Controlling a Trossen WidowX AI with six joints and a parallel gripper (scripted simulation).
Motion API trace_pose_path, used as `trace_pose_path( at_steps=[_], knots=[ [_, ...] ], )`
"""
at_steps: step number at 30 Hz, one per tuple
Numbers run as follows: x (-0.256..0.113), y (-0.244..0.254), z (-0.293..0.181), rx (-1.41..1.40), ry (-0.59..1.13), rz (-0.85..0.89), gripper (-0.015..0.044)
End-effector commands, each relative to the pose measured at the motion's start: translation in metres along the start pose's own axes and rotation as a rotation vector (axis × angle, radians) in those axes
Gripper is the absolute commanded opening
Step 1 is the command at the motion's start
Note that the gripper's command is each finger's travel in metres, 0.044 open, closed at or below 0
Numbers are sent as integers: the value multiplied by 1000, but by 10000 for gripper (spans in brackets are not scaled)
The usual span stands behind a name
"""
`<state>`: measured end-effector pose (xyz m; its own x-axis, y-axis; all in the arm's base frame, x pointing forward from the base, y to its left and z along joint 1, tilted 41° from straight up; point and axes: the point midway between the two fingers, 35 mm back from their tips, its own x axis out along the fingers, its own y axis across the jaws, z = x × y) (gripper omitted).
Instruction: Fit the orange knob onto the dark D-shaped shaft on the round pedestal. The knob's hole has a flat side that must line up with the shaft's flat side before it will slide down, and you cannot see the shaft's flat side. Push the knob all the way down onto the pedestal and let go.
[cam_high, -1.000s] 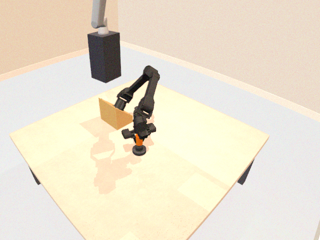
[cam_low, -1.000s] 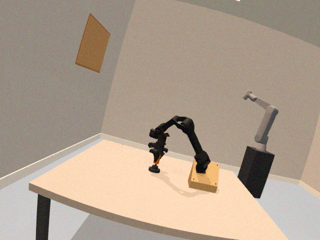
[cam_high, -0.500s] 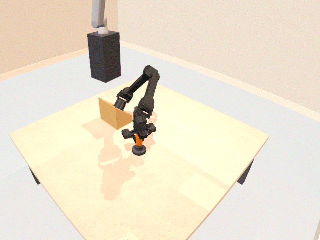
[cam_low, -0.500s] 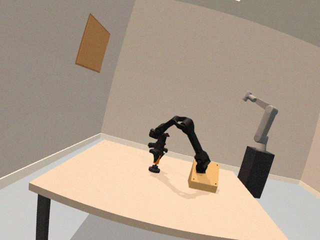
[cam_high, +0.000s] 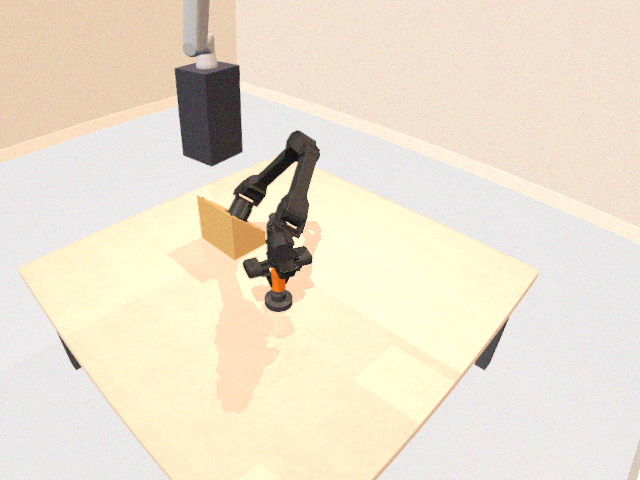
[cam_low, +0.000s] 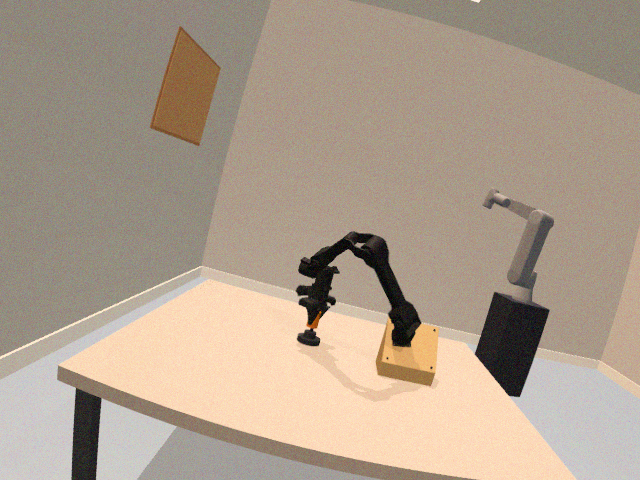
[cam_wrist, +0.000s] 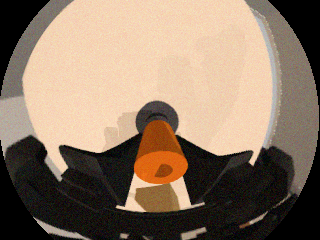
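The orange knob (cam_high: 278, 284) (cam_low: 313, 322) (cam_wrist: 150, 166) stands roughly upright between the fingers of my gripper (cam_high: 278, 281) (cam_low: 313, 318) (cam_wrist: 158, 137), which is shut on it. A darker mark shows on the knob's top face in the wrist view. The round dark pedestal (cam_high: 278, 306) (cam_low: 308, 341) (cam_wrist: 157, 107) stands on the table directly under the knob. The knob's lower end is just above the pedestal's base, at its raised centre, with a short dark part showing between them. The shaft's flat side and the knob's hole are hidden, and I cannot tell how far the shaft is inside.
The arm's wooden base block (cam_high: 218, 227) (cam_low: 405, 374) stands on the table (cam_high: 361, 248) (cam_low: 206, 361) behind the pedestal in the top view. A grey arm (cam_low: 531, 248) on a dark plinth (cam_high: 209, 113) (cam_low: 509, 341) stands beyond the table.
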<state>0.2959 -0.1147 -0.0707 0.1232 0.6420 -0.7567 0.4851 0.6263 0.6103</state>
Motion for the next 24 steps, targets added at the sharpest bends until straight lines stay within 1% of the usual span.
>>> trace_pose_path(
  at_steps=[1,5,11,24],
  knots=[
    [-3,1,-1,3,1,-2,0],
    [-5,1,-1,28,1,-2,0],
    [-4,2,2,212,1,-2,0],
    [-1,-1,-1,212,1,-2,0]
  ],
)
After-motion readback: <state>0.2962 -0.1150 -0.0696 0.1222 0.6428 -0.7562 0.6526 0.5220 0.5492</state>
